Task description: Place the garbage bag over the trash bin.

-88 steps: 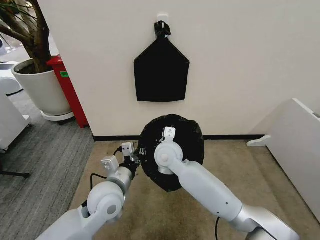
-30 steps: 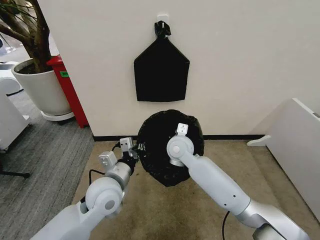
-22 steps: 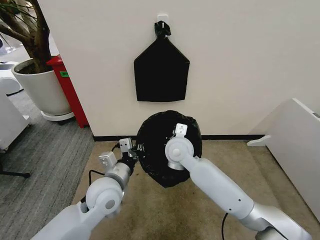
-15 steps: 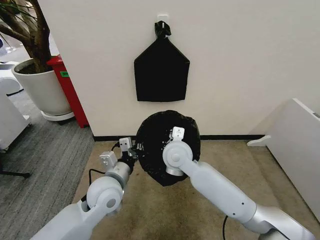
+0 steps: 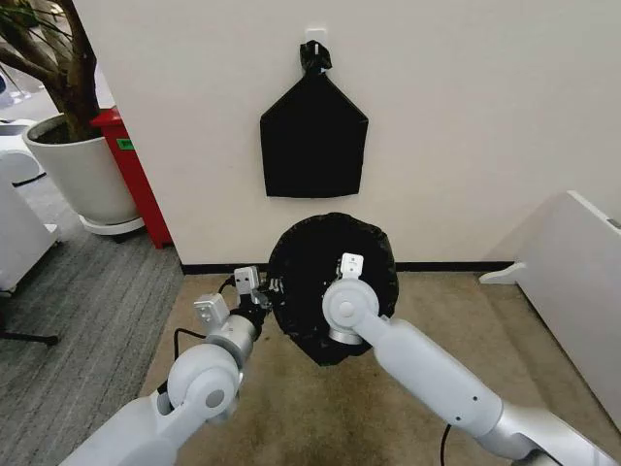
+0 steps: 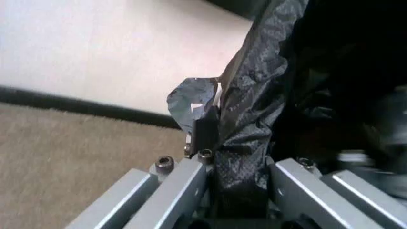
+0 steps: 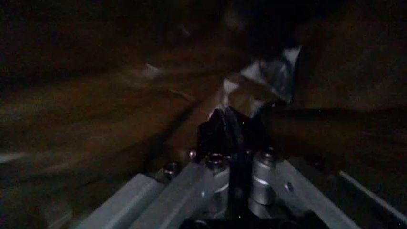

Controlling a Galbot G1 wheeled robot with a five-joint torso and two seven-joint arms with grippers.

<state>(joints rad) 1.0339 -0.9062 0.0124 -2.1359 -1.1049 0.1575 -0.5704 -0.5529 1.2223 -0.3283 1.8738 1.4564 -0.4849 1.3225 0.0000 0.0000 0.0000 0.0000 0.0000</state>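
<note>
We are gripping the garbage bag (image 5: 309, 254) in both the left gripper (image 6: 237, 164) and right gripper (image 7: 232, 125), fingers clamped on plastic; it is already cloaking the bin, with tidying seemingly remaining.

The large thin glossy black plastic garbage bag (image 5: 320, 282) sits on the carpeted floor (image 5: 291, 408) just before the wall (image 5: 466, 126), draped over the bin so that none of the bin can be made out. Directly above it on the wall hangs a flat, house-shaped black bag with a knotted top (image 5: 312, 141). The left pincer (image 5: 264, 291) is at the bag's left edge, clamped on a fold of it (image 6: 245, 124). The right pincer (image 7: 234, 125) reaches inside the bag's mouth, pinching plastic. To the far left stand a large white plant pot (image 5: 82, 175) and, just right of it, a red cabinet (image 5: 136, 180)
</note>
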